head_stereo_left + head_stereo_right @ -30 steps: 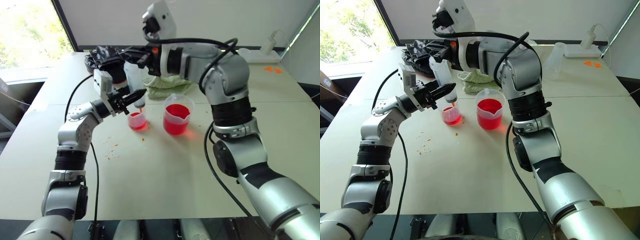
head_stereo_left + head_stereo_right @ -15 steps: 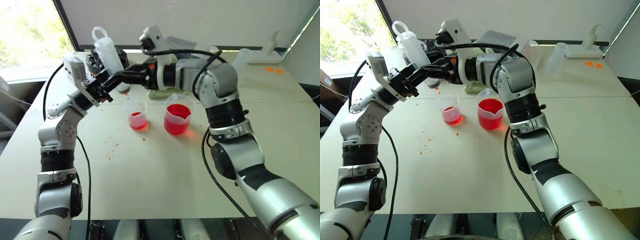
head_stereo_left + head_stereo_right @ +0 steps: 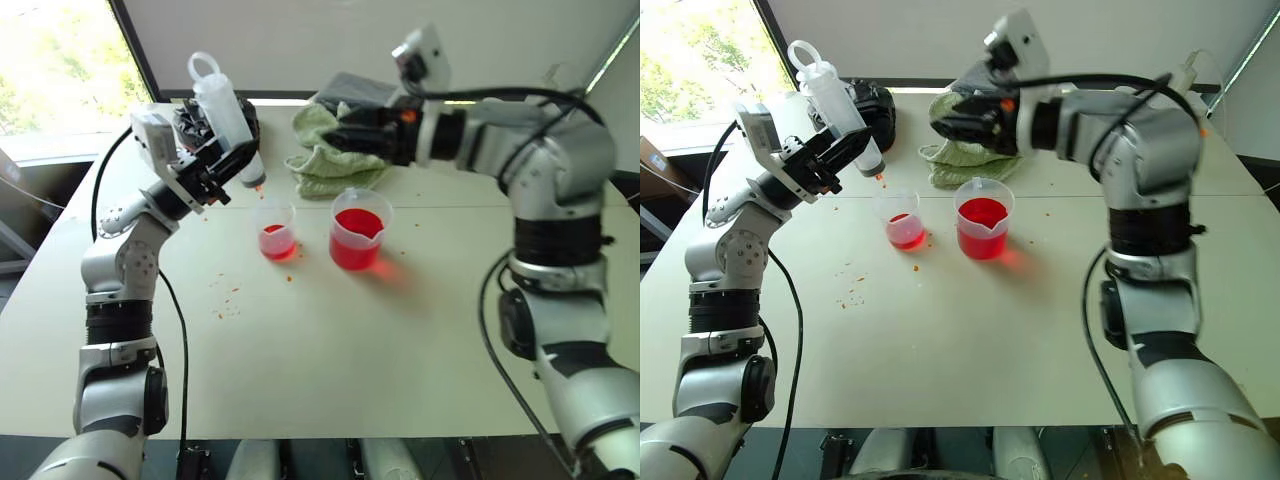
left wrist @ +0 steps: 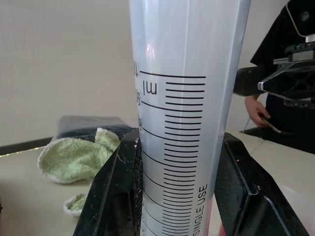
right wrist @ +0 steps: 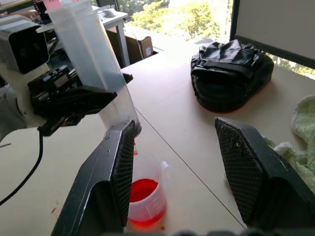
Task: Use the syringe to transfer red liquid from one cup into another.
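Currently the left pincer is pinching the syringe low on its barrel, with a black finger on either side of the printed scale in the left wrist view. Syringe tilted, white ring-ended plunger uppermost and leaning toward the window side, orange-red tip pointing down at an angle. Tip hangs above the worktop, a little to the left of the smaller cup and clear of its rim, touching nothing.

Smaller cup stands upright on the worktop with a shallow layer of red liquid at its bottom. Just beside it, on its right, stands the larger spouted beaker, also upright, holding more of the red liquid; the two are close but apart. Small orange-red specks are scattered on the worktop in front of the smaller cup.

Right pincer is raised over the far part of the worktop, above the green cloth, pointing toward the left arm. Its fingers are spread with nothing between them; past them the right wrist view shows the syringe, the smaller cup and a black bag.

Black bag lies at the far left of the worktop, behind the left pincer. A person stands in the background of the left wrist view.
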`<state>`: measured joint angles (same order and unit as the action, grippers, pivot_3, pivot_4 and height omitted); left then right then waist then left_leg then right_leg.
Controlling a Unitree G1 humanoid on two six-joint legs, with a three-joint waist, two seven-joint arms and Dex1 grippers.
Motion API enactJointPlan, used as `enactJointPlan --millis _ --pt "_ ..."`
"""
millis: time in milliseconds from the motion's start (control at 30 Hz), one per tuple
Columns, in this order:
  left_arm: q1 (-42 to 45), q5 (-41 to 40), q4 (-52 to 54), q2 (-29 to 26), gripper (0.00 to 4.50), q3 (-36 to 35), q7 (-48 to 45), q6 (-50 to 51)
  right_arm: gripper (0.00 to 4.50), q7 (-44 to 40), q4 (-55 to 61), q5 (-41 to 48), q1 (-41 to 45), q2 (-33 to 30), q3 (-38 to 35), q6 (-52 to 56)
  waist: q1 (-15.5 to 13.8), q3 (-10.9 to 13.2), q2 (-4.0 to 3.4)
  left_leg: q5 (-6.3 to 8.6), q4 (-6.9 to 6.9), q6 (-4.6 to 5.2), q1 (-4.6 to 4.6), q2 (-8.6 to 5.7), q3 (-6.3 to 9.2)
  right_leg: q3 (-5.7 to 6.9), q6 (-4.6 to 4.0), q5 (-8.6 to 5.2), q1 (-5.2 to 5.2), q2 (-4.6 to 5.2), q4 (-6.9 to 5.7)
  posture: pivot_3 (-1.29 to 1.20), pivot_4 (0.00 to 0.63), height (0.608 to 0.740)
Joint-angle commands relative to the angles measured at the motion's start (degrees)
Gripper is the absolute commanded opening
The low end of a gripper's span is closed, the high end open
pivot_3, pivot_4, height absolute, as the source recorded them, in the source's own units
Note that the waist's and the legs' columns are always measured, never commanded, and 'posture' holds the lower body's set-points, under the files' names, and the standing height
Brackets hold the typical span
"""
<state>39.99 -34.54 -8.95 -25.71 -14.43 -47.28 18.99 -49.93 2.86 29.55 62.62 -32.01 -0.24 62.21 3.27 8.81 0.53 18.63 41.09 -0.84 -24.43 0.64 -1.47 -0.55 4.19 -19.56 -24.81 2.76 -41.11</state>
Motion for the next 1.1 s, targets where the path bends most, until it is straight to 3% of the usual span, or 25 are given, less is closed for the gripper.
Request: enactJointPlan --millis 33,167,500,900,1100 --pt "0.90 -1.27 1.36 -0.36 1.39 -0.49 0.45 1.37 2.63 -7.98 13.18 5.64 -5.98 -6.62 1.10 -0.10 -0.28 0.00 0.00 0.00 -0.01 0.00 0.00 0.00 -0.01 -0.01 0.00 0.00 0.00 0.00 0.04 0.00 0.150 0.711" --pt "1.19 -0.22 0.20 -0.88 1.39 0.92 0.73 3.94 2.63 -8.37 17.42 6.89 -11.52 -10.16 2.23 0.06 -0.33 0.00 0.00 0.00 0.03 -0.01 0.03 0.04 -0.04 -0.03 0.00 0.00 0.00 -0.04 0.04 0.00 0.150 0.711" --pt "5.71 -4.99 -2.39 -2.26 1.39 -1.19 5.96 17.49 2.63 -4.88 18.27 6.10 -14.90 -12.00 1.94 -0.95 -1.26 0.01 0.03 0.00 0.12 0.00 0.02 0.02 -0.02 -0.05 0.00 0.00 0.05 -0.01 0.03 0.00 0.150 0.711" --pt "16.92 -16.75 -18.40 -7.62 1.39 -17.35 22.42 42.81 2.63 -0.89 19.14 5.60 -18.21 -12.68 1.57 -2.41 -0.91 0.02 0.04 -0.01 0.10 -0.01 0.03 0.03 -0.01 -0.04 0.00 0.00 0.04 -0.03 0.01 0.00 0.150 0.711" --pt "16.03 -14.82 -21.20 -12.23 1.39 -15.16 21.70 51.60 2.63 1.06 20.54 6.67 -19.80 -12.38 0.89 -1.48 -0.95 0.02 0.04 -0.01 0.11 -0.01 0.03 0.03 0.00 -0.03 0.00 0.00 0.03 -0.03 -0.01 0.00 0.150 0.711"
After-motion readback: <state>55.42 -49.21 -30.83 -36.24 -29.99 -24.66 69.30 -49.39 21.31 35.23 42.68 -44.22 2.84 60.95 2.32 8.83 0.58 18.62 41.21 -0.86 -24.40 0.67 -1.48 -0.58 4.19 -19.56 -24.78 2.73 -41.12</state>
